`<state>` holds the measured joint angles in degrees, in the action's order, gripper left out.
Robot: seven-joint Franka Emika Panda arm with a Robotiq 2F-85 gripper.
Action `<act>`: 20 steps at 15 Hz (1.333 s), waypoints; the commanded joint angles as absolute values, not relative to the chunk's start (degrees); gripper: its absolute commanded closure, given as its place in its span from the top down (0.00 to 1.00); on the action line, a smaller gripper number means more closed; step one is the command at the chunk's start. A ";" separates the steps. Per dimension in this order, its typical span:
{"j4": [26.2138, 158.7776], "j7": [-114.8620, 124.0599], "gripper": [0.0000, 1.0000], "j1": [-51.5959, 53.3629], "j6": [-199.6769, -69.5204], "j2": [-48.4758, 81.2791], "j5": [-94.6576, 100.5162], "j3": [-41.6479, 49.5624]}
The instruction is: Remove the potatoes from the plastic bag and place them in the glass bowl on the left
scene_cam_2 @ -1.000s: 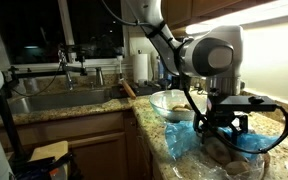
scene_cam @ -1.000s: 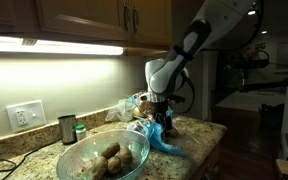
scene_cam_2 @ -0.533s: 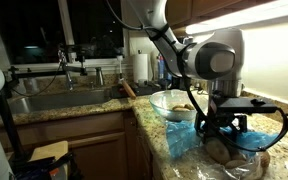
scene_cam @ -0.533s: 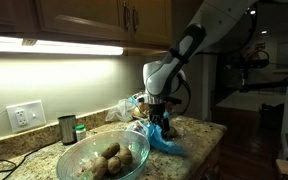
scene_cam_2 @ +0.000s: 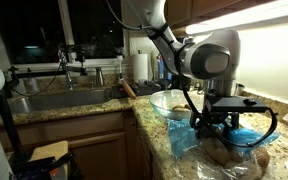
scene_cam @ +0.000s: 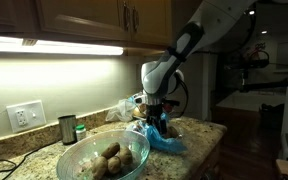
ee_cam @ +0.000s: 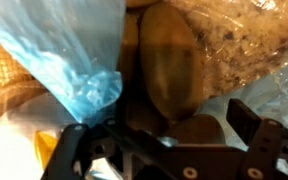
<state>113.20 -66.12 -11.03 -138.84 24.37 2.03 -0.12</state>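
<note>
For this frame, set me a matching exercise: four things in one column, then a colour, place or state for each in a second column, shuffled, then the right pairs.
Things:
1. glass bowl
2. plastic bag
3. gripper
4. metal cup

Descriptions:
A. open, low over the bag
B. dark, standing near the wall outlet
C. bright blue and wrinkled
D. clear, with potatoes inside

Pairs: 1-D, 2-C, 3-A, 4-B
</note>
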 commanded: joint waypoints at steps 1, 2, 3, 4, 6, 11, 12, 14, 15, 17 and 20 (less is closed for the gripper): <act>115.50 -67.56 1.00 -12.02 -139.29 22.89 2.58 0.20; 115.79 -67.61 1.00 -12.20 -139.18 22.59 2.33 0.23; 116.25 -67.69 1.00 -12.35 -139.20 22.20 2.00 0.19; 116.70 -67.43 1.00 -12.34 -139.40 21.96 1.96 0.23; 117.30 -67.45 1.00 -12.53 -139.31 21.63 1.37 0.02; 118.26 -67.31 1.00 -12.66 -139.11 22.23 0.80 -0.04; 118.51 -67.29 1.00 -12.71 -139.11 22.30 0.84 0.03; 118.98 -67.49 0.75 -12.91 -139.05 22.15 0.77 0.02; 119.17 -67.65 0.73 -13.05 -139.20 22.09 0.74 0.00; 119.38 -68.13 0.58 -13.47 -139.10 21.77 0.47 -0.15; 119.50 -68.23 0.39 -13.63 -139.44 21.34 0.53 -0.16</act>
<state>116.58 -66.38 -12.47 -138.89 24.29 1.62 0.39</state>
